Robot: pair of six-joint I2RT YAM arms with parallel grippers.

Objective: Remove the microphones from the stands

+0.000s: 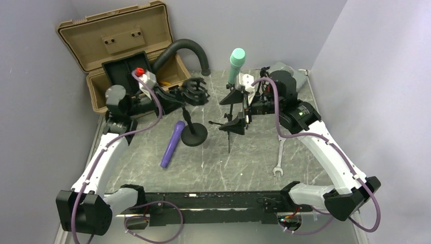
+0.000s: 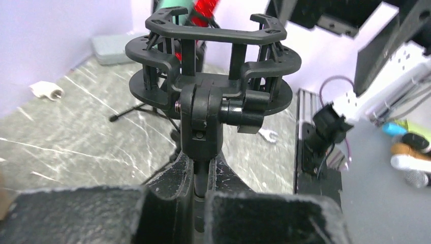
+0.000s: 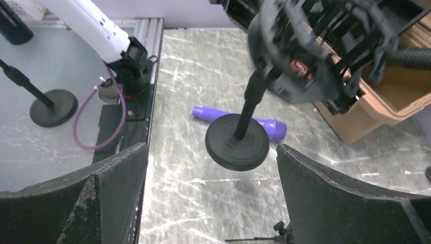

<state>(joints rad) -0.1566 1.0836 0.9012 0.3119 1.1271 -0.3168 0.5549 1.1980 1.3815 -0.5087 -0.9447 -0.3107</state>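
Observation:
A purple microphone [image 1: 172, 145] [image 3: 204, 113] lies flat on the table, beside the round base [image 1: 194, 136] [image 3: 237, 142] of a black stand. The stand's shock mount [image 1: 195, 91] [image 2: 213, 56] holds nothing. My left gripper [image 1: 176, 96] [image 2: 206, 170] is shut on the stand's post just under that mount. The post leans and the base looks tilted. My right gripper [image 1: 238, 110] [image 3: 211, 203] stands wide open, facing the base, with nothing between its fingers. A teal-headed microphone [image 1: 237, 60] stands upright behind it, over a small tripod stand [image 1: 231, 127].
An open tan case [image 1: 122, 51] with a black hose [image 1: 189, 50] sits at the back left. A wrench [image 1: 278, 158] [image 2: 268, 135] lies near the right arm. A grey pad [image 2: 109, 48] and a white plug [image 2: 45, 90] lie along the far edge.

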